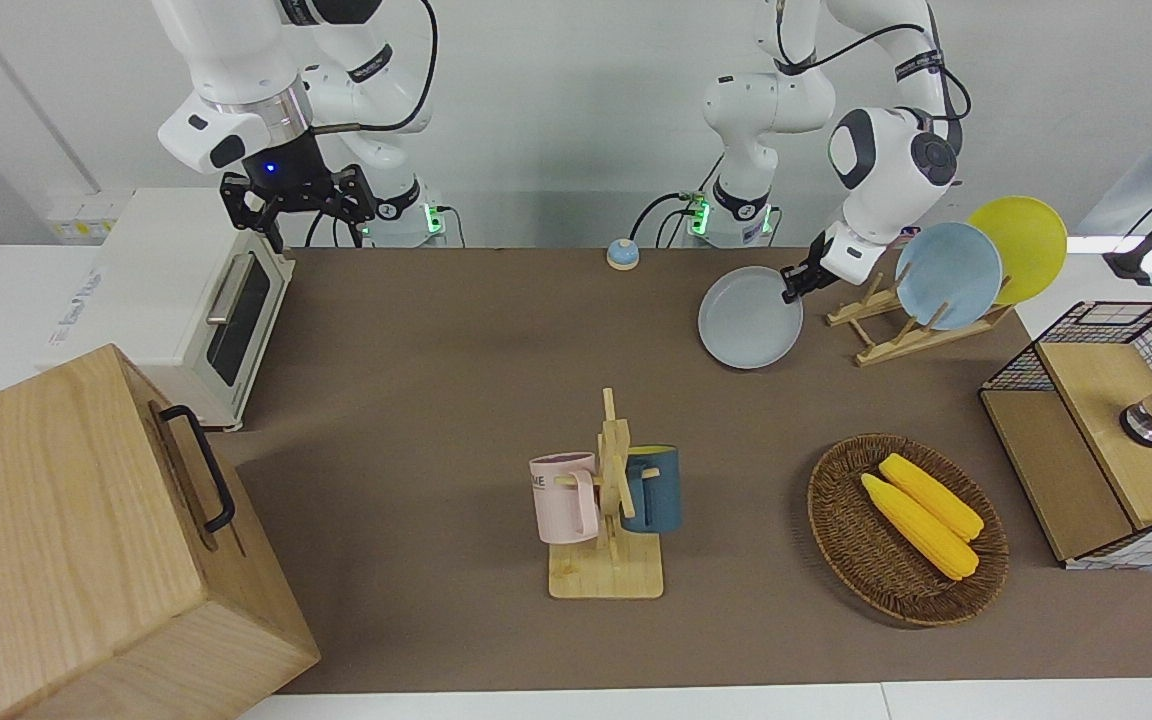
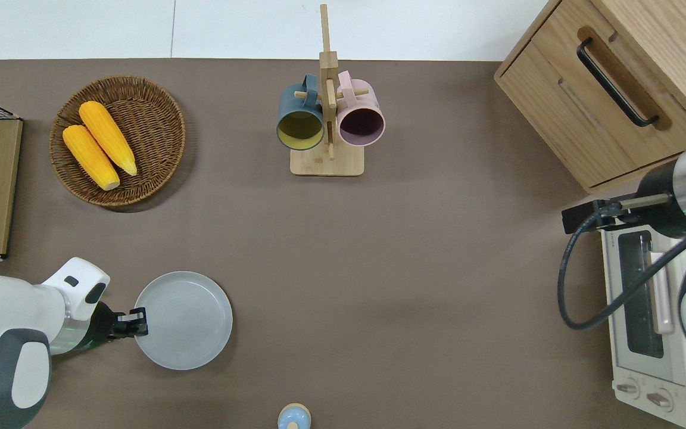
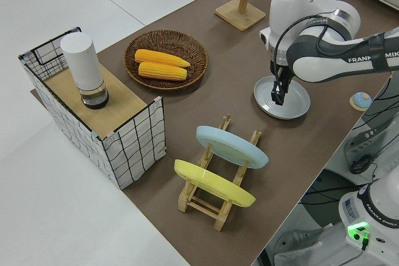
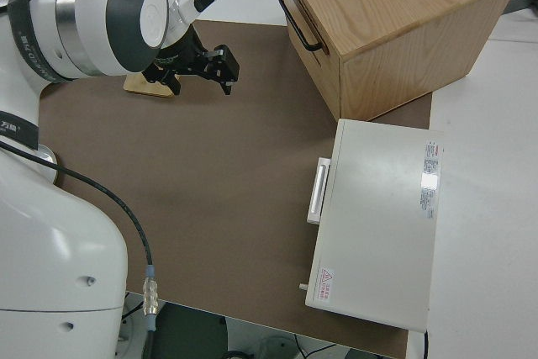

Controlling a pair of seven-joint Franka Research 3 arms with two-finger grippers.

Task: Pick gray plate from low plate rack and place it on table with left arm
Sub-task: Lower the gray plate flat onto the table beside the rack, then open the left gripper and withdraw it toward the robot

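1. Gray plate [image 2: 185,320]: round, pale gray, shallow raised rim; held tilted by the left gripper, out of the rack, between the low plate rack and a small blue bell; nearer to the robots than the wicker basket.
2. Left gripper [image 2: 139,321]: black fingers closed on the gray plate's rim at the edge toward the left arm's end of the table; in the left side view the fingers [image 3: 276,95] point down onto the rim; the left arm [image 1: 886,160] bends down toward that spot.
3. Low plate rack [image 3: 215,182]: light wood, slatted, near the left arm's end of the table; holds a light blue plate [image 1: 948,275] and a yellow plate [image 1: 1021,245], both leaning on edge; the slot on the gray plate's side stands open.
4. Right gripper [image 1: 298,200]: parked; fingers spread apart, holding nothing; blue light lit above it.
5. Wicker basket [image 2: 158,95]: round, brown; contains two yellow corn cobs [image 2: 100,146] side by side.
6. Mug stand [image 1: 608,540]: upright wood, square base; carries a pink mug [image 1: 566,497] and a dark blue mug [image 1: 654,488]; stands mid-table, farther from the robots than the gray plate.
7. Small blue bell [image 1: 622,253]: at the table edge nearest the robots.
8. White toaster oven [image 1: 191,300] and wooden cabinet [image 1: 76,540]: at the right arm's end of the table.
9. Wire-grid crate [image 3: 103,119]: at the left arm's end; a white cylinder [image 3: 84,66] stands on its wooden top.
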